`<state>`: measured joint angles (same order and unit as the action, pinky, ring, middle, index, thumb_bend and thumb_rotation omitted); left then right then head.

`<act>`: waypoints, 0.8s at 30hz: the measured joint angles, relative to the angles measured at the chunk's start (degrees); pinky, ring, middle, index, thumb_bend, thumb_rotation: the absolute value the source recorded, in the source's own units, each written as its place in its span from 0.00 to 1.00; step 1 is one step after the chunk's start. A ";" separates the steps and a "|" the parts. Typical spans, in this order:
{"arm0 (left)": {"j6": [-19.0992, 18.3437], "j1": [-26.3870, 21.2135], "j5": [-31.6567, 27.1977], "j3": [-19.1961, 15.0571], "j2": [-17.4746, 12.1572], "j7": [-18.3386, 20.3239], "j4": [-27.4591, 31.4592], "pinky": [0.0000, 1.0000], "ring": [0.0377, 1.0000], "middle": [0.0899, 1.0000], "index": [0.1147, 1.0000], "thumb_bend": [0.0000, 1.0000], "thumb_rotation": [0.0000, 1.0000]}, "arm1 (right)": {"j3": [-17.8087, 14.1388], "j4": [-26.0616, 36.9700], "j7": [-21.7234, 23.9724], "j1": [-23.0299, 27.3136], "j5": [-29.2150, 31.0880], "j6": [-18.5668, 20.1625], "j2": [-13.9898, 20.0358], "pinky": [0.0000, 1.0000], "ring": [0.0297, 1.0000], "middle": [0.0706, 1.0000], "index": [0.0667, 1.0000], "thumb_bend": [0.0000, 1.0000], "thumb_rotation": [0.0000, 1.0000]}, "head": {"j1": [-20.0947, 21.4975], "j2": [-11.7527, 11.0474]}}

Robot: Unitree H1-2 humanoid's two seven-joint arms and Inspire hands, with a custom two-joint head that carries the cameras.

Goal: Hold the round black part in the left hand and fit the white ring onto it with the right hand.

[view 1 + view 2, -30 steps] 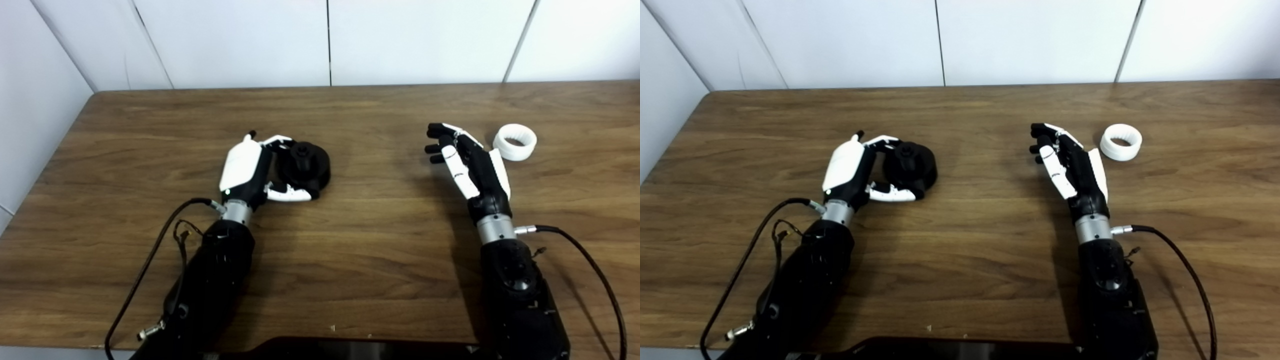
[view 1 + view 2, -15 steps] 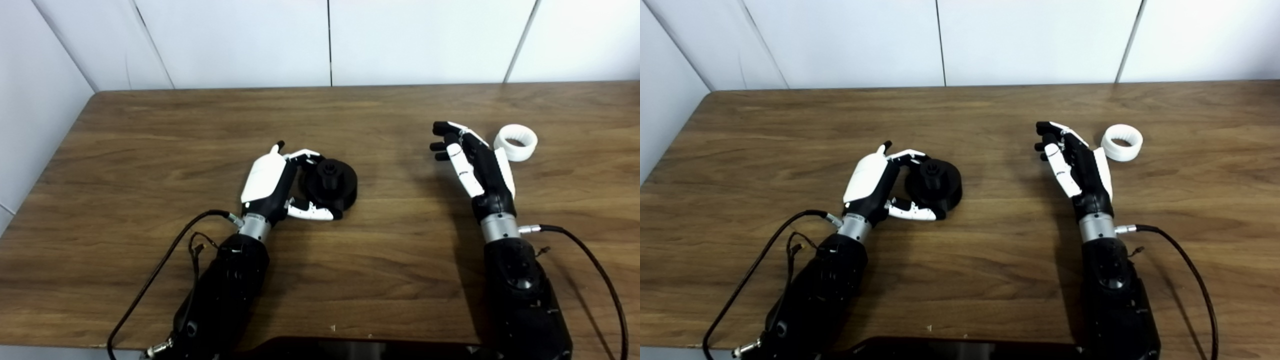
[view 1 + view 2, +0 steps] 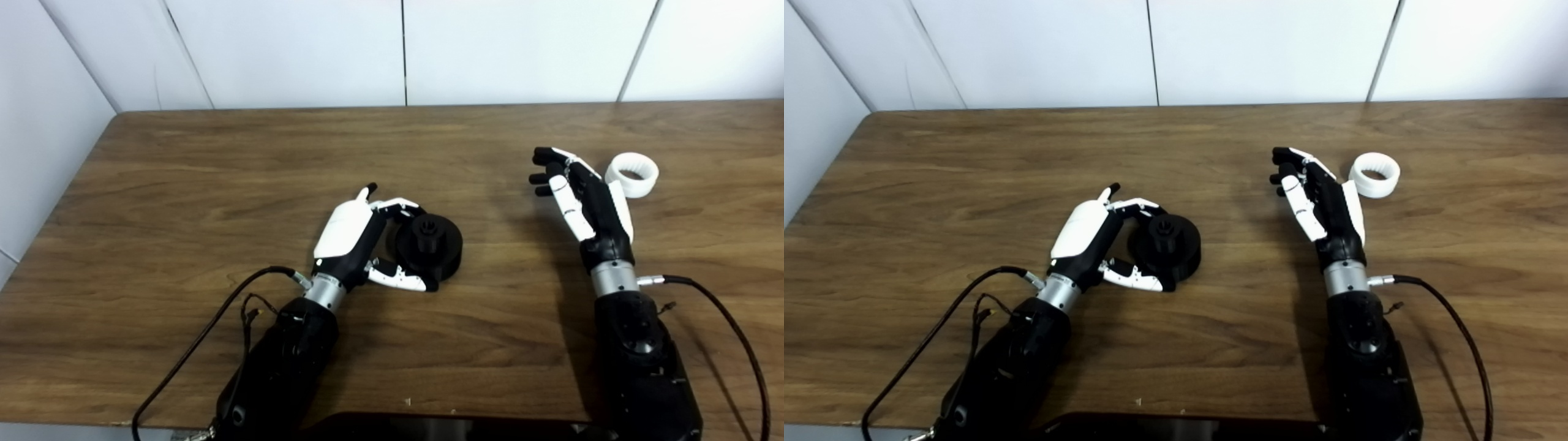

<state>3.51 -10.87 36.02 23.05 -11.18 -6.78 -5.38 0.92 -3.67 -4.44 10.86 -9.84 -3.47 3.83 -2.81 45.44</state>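
Note:
The round black part (image 3: 430, 246), a disc with a raised hub in its middle, rests on the wooden table (image 3: 184, 184). My left hand (image 3: 358, 236) is wrapped around its left side, thumb under the near edge and fingers curled over the far edge, shut on it. The white ring (image 3: 632, 174) lies flat on the table at the right. My right hand (image 3: 585, 199) stands just left of the ring, palm facing left, fingers apart and holding nothing; its back nearly touches the ring.
White wall panels (image 3: 404, 49) close off the table's far edge and left side. Black cables (image 3: 202, 343) trail from both wrists across the near part of the table. A dark body part (image 3: 441, 429) shows at the bottom edge.
My left hand has slid the black part right and toward me across the table, still closed on it. My right hand has crept slightly right, closer to the ring, which has not moved.

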 measured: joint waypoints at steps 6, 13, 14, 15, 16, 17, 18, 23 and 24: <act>0.07 0.58 0.39 0.93 0.03 0.44 0.97 1.00 0.72 0.58 0.59 1.00 0.35 | -0.08 0.18 0.00 0.00 0.04 0.00 0.02 0.65 0.68 0.76 0.73 0.46 0.79 | 0.70 -0.09; 0.07 1.53 0.45 1.82 0.21 1.25 2.39 1.00 0.72 0.58 0.59 1.00 0.31 | -0.02 0.18 -0.18 -0.01 -0.36 -0.01 -0.08 0.64 0.68 0.75 0.73 0.46 0.80 | 3.95 -0.26; 0.10 1.54 0.38 1.82 0.19 1.30 2.43 1.00 0.71 0.58 0.59 1.00 0.31 | 0.01 0.18 -0.20 -0.01 -0.48 -0.01 -0.12 0.64 0.68 0.75 0.73 0.46 0.80 | 5.87 -0.44; 0.19 1.54 0.35 1.81 0.17 1.31 2.42 1.00 0.71 0.58 0.59 1.00 0.30 | 0.10 0.18 -0.26 -0.01 -0.55 -0.01 -0.21 0.64 0.68 0.74 0.73 0.45 0.80 | 5.89 -0.44; 0.31 1.54 0.29 1.79 0.13 1.32 2.42 1.00 0.71 0.57 0.59 1.00 0.30 | 0.19 0.18 -0.36 -0.01 -0.67 -0.01 -0.32 0.64 0.68 0.74 0.73 0.45 0.80 | 6.93 -0.61; 0.50 1.54 0.21 1.77 0.08 1.38 2.42 1.00 0.70 0.58 0.59 1.00 0.32 | 0.28 0.18 -0.42 -0.02 -0.79 -0.01 -0.46 0.64 0.67 0.74 0.73 0.45 0.80 | 6.94 -0.62; 0.73 1.54 0.13 1.73 -0.02 1.54 2.43 1.00 0.70 0.58 0.59 1.00 0.32 | 0.40 0.18 -0.51 -0.02 -0.98 -0.01 -0.70 0.64 0.67 0.74 0.73 0.45 0.81 | 8.51 -0.79; 1.84 1.62 -0.40 1.37 -0.56 2.71 2.63 1.00 0.72 0.58 0.59 1.00 0.31 | 1.21 0.18 -1.40 -0.02 -3.06 0.02 -1.57 0.61 0.68 0.75 0.72 0.44 0.80 | 9.49 -1.32; 1.93 1.67 -0.50 1.29 -0.59 2.95 2.69 1.00 0.72 0.58 0.59 1.00 0.31 | 1.25 0.18 -1.45 -0.03 -3.13 0.03 -1.69 0.61 0.68 0.75 0.72 0.44 0.79 | 9.49 -1.32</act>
<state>5.45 -9.20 35.52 24.34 -11.76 -3.83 -2.68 2.17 -3.49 -5.89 10.83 -12.98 -3.44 2.14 6.68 44.12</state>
